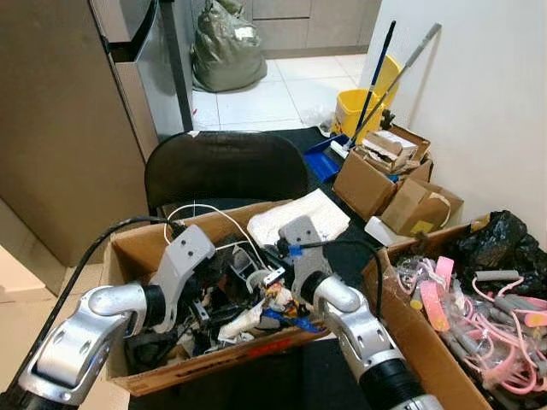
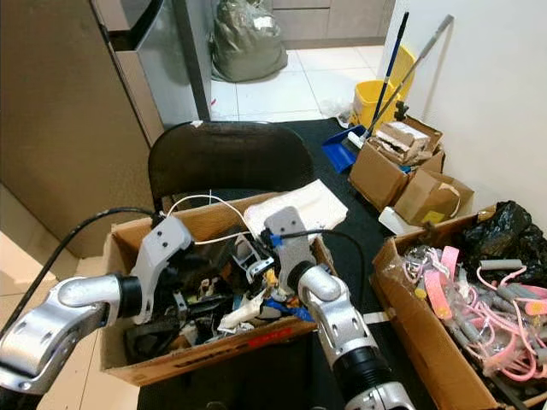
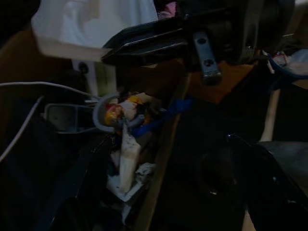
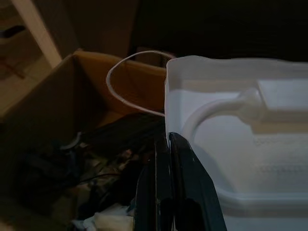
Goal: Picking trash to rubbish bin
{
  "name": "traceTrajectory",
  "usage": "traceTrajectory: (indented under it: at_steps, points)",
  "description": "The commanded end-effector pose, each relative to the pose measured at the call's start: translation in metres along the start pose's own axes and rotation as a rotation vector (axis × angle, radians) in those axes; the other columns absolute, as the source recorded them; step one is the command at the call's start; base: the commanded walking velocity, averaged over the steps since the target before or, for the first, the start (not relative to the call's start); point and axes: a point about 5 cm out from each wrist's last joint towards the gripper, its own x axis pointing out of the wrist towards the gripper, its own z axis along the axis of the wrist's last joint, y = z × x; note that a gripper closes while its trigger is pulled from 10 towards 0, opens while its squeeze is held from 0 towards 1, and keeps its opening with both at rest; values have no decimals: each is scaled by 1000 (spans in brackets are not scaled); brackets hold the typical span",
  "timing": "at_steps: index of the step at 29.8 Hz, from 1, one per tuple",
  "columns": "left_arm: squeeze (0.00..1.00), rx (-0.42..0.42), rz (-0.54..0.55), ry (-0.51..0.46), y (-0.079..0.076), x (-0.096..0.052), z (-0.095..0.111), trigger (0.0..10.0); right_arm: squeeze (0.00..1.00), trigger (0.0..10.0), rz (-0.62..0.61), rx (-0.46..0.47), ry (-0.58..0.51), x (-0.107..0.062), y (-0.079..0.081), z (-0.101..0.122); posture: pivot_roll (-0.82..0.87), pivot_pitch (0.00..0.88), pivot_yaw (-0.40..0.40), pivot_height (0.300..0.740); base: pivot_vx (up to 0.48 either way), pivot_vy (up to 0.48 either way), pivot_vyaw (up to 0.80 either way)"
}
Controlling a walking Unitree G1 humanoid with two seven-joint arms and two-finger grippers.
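Both tools are working inside the cardboard box (image 1: 120,256) of trash (image 1: 256,312) in front of the black chair (image 1: 224,166). Right tool (image 4: 166,144) is holding a white plastic tray (image 4: 250,139) by its edge, fingers pressed closed on it. Left tool (image 1: 205,295) is buried in clutter; can't tell its state.

Head cams are bright and pretty sharp, daylight bouncing off the white floor tiles (image 1: 256,98) behind the black chair (image 1: 224,166), slight softness toward the edges. Both wrist cams are really dim and murky; the white plastic tray (image 4: 240,139) is the one bright patch, fingers (image 4: 168,192) near-silhouettes
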Motion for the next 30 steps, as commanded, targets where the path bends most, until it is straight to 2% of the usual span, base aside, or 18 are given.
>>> traceTrajectory:
  at_steps: [1, 2, 3, 4, 5, 6, 11, 12, 13, 15, 16, 17, 19, 21, 22, 23, 27, 30]
  points:
    - [0, -5, -10, 41, -1, -4, -5, 10000, 4, 10000, 49, 23, 30, -1, 6, -6, 41, 120, 40, 740, 0, 0, 0]
    - [0, 0, -12, 46, -2, -4, -5, 10000, 306, 10000, 64, 23, 31, -1, 8, -6, 41, 120, 40, 740, 0, 0, 0]
    - [0, 3, -13, 49, -2, -4, -5, 10000, 306, 10000, 74, 23, 31, -2, 8, -6, 41, 120, 40, 740, 0, 0, 0]
    - [0, 3, -13, 52, -1, -3, -5, 10000, 859, 10000, 83, 31, 30, -2, 9, -6, 41, 122, 43, 740, 0, 0, 0]
    - [0, 3, -13, 52, -1, -3, -5, 10000, 859, 10000, 83, 31, 30, -2, 9, -6, 41, 122, 43, 740, 0, 0, 0]
    - [0, 1, -12, 55, -1, -3, -5, 10000, 1000, 10000, 98, 51, 29, -3, 10, -6, 41, 122, 43, 740, 0, 0, 0]
    - [0, 4, -15, 65, -2, -3, -5, 10000, 1000, 10000, 78, 39, 34, -3, 10, -8, 41, 124, 44, 740, 0, 0, 0]
    - [0, 4, -13, 71, -2, -3, -5, 10000, 694, 10000, 30, 32, 29, -3, 5, -7, 42, 126, 44, 740, 0, 0, 0]
    - [0, 7, -11, 70, -2, -4, -4, 10000, 0, 10000, -24, 35, 6, -2, 0, -4, 39, 128, 46, 740, 0, 0, 0]
    - [0, -2, 18, 37, 1, -5, 0, 10000, 0, 10000, -129, 53, -41, -3, -13, 4, 38, 131, 44, 740, 0, 0, 0]
    - [0, -2, 18, 37, 1, -5, 0, 10000, 0, 10000, -129, 53, -41, -3, -13, 4, 38, 131, 44, 740, 0, 0, 0]
    - [0, -26, 96, -48, 10, -5, 10, 10000, 0, 10000, -268, 106, -94, -7, -30, 10, 39, 134, 39, 740, 0, 0, 0]
    - [0, -29, 127, -78, 14, -5, 13, 10000, 0, 10000, -314, 123, -109, -9, -35, 12, 39, 134, 39, 740, 0, 0, 0]
    - [0, -20, 434, -187, 44, -7, 28, 10000, 0, 10000, -462, 115, -162, -24, -56, 14, 39, 136, 37, 740, 0, 0, 0]
    - [0, -30, 554, -219, 56, -9, 31, 10000, 0, 10000, -548, 133, -140, -32, -65, 9, 37, 137, 37, 740, 0, 0, 0]
    - [0, -38, 623, -236, 63, -10, 33, 10000, 0, 10000, -604, 148, -120, -38, -71, 4, 37, 137, 37, 740, 0, 0, 0]
    - [0, -7, 709, -175, 67, -4, 28, 10000, 0, 10000, -712, 176, -87, -53, -80, -9, 30, 138, 47, 740, 0, 0, -148]
    - [0, 36, 690, -207, 57, 8, 33, 10000, 0, 10000, -794, 194, -86, -67, -81, -17, 22, 143, 55, 740, 0, 0, -800]
